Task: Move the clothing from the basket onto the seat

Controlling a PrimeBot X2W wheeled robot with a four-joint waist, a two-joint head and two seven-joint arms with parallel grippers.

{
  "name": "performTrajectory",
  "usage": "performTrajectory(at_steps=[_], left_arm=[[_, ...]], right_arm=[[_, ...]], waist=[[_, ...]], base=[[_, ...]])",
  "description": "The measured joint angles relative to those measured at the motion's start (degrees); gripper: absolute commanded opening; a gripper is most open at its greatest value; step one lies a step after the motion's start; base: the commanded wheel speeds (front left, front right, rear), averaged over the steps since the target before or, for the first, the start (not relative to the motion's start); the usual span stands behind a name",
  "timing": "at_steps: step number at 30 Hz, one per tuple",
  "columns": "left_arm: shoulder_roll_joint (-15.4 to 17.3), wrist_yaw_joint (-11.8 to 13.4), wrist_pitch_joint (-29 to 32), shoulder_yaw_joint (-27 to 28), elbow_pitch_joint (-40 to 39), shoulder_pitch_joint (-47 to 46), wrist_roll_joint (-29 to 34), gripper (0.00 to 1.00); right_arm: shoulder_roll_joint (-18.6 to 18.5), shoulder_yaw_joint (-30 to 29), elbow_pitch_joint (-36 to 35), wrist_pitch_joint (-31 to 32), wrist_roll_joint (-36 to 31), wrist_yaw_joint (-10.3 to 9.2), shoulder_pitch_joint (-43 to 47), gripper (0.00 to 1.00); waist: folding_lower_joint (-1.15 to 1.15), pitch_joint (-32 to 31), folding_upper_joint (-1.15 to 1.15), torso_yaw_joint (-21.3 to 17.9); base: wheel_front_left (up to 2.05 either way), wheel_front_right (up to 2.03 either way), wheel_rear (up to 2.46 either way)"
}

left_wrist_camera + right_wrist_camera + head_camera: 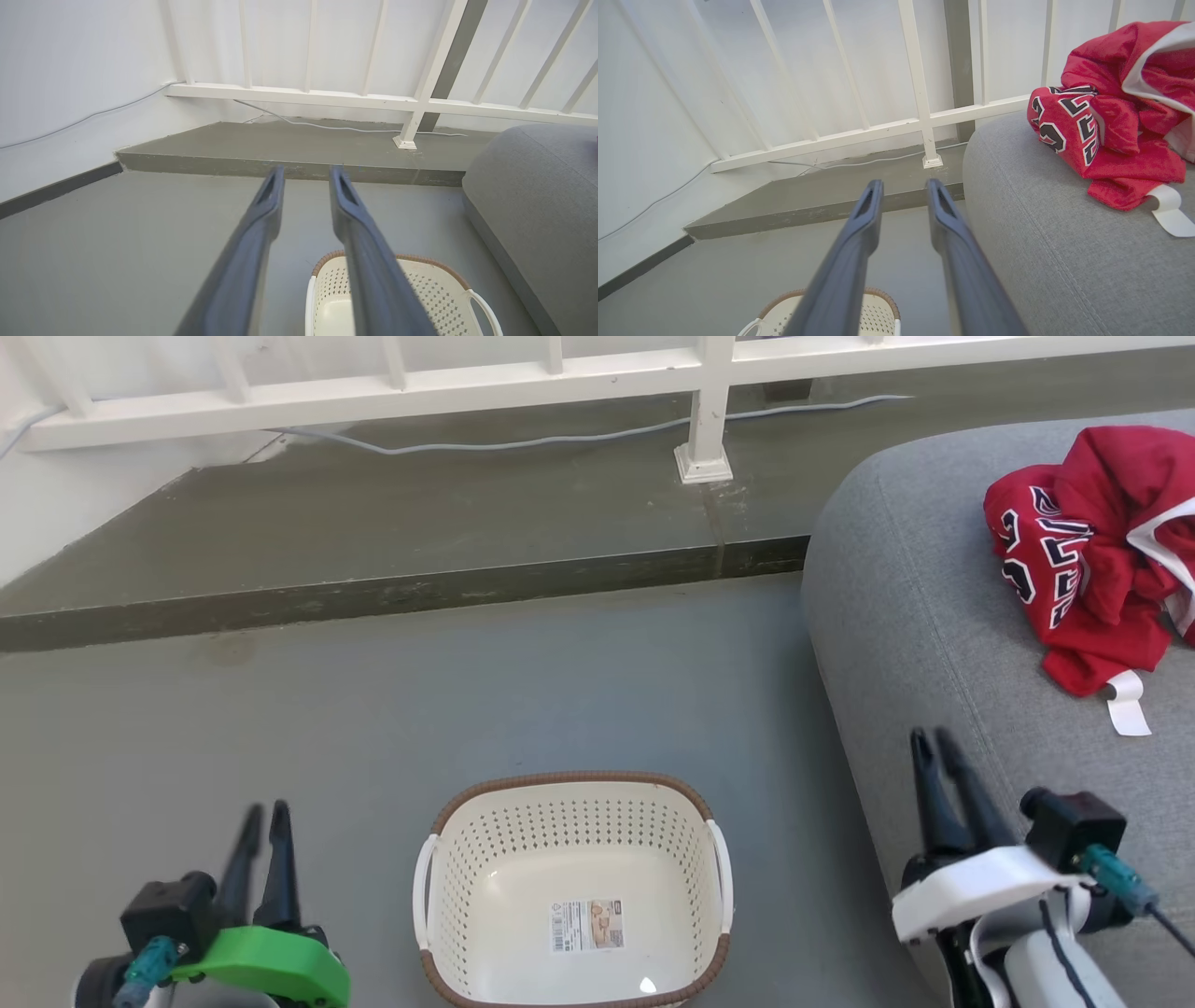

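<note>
**Resting crumpled on the seat, red clothing sits well apart from the basket**

Black characters with white outlines run across the clothing (1092, 551), but the folds break them up and they cannot be read. A white strip (1127, 702) hangs from its lower edge, with white trim showing near the top. The fabric is bunched in a soft heap on the seat (915, 616), a grey woven cushion with rounded edges and a stitched seam.

The basket (569, 784) stands on the grey floor (373, 709) just beside the seat. It is cream perforated plastic with a brown braided rim and white side handles. A label (586, 925) is stuck to its smooth bottom, its print too small to read.

Left jaws, on a green mount (271, 966), point up the head view to the left of the basket. Right jaws, on a white mount (971, 887), lie over the seat's near edge. Both pairs of long dark fingers (268, 200) stand slightly parted, released. A white railing (373, 397) and a pale cable (523, 443) run along the raised step behind.
</note>
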Motion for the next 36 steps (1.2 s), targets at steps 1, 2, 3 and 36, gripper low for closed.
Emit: performTrajectory(at_steps=[1, 2, 3, 36], left_arm=[[-0.34, 0.00, 0.01, -0.15, 0.71, 0.01, -0.11, 0.00], [-0.74, 0.00, 0.01, -0.35, 1.36, 0.01, -0.20, 0.00], [-1.16, 0.00, 0.01, -0.55, 1.75, 0.04, -0.24, 0.00], [-3.24, -4.02, 5.65, 4.19, 2.77, 0.55, -20.75, 0.00]], right_arm=[[0.23, 0.13, 0.62, 0.00, 0.00, 0.00, 0.33, 0.00], [0.48, 0.25, 1.24, 0.01, 0.00, 0.00, 0.79, 0.00], [0.68, 0.33, 1.79, 0.01, 0.09, 0.01, 1.22, 0.00], [0.85, -3.93, 2.02, 5.65, 23.94, 2.07, 1.55, 0.00]], waist=[[0.00, 0.00, 0.00, 0.00], [0.00, 0.00, 0.00, 0.00], [0.00, 0.00, 0.00, 0.00], [0.00, -0.75, 0.00, 0.52]], base=[[0.00, 0.00, 0.00], [0.00, 0.00, 0.00], [0.00, 0.00, 0.00], [0.00, 0.00, 0.00]])
